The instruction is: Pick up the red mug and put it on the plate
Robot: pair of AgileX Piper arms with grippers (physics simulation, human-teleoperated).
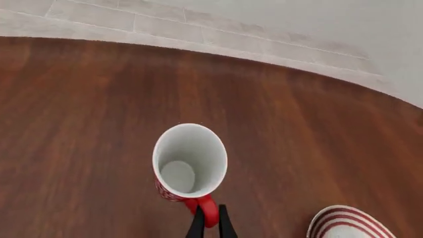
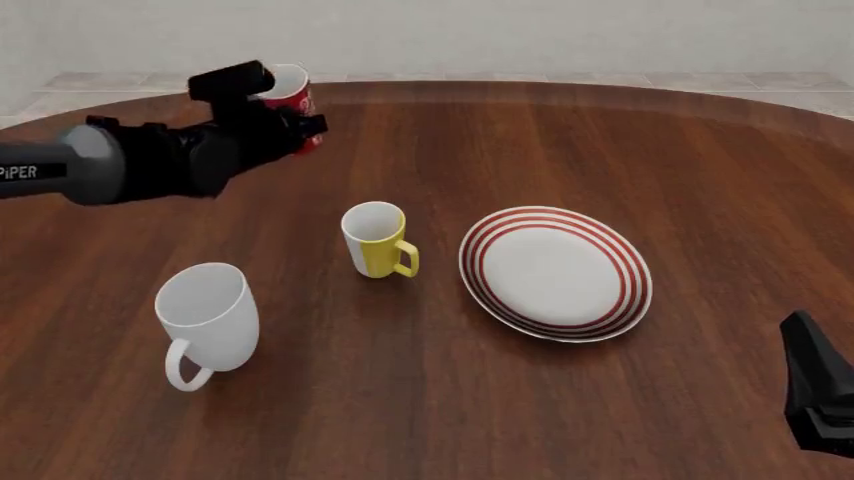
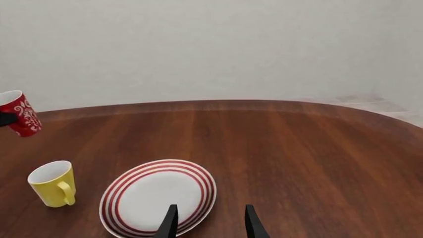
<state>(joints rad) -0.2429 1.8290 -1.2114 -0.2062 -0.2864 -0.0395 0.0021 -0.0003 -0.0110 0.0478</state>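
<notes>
in the left wrist view we look down into the red mug (image 1: 189, 161), its white inside and round bottom plain to see, its red outside with white lettering showing just under the rim. the left gripper (image 1: 211, 223) has its two dark fingers closed together on the mug's red handle, which sits pinched between them. the mug appears to hang above the wooden table (image 1: 86, 124) rather than stand on it. a piece of the plate (image 1: 347, 223), with its red rings, shows at the corner of this view, apart from the mug.

in the front view we see the left arm (image 2: 134, 160) reaching in from the left and holding the red mug (image 2: 286, 88) at the far left part of the table, tilted a little. the plate (image 2: 627, 290) lies flat right of the middle, well apart from the mug. between them stands a yellow-and-white mug (image 2: 375, 240), just beside the plate's left rim but not touching it. a big white mug (image 2: 210, 318) stands nearer to us on the left. a dark part of the right arm (image 2: 821, 385) shows at the lower right edge; we cannot tell its jaws here.

in the right wrist view we see the right gripper (image 3: 209, 220) with its fingers apart and nothing between them, over the near edge of the plate (image 3: 119, 198). the yellow-and-white mug (image 3: 51, 183) stands beside the plate, and the red mug (image 3: 20, 114) shows tilted at the far edge, lifted off the table.
</notes>
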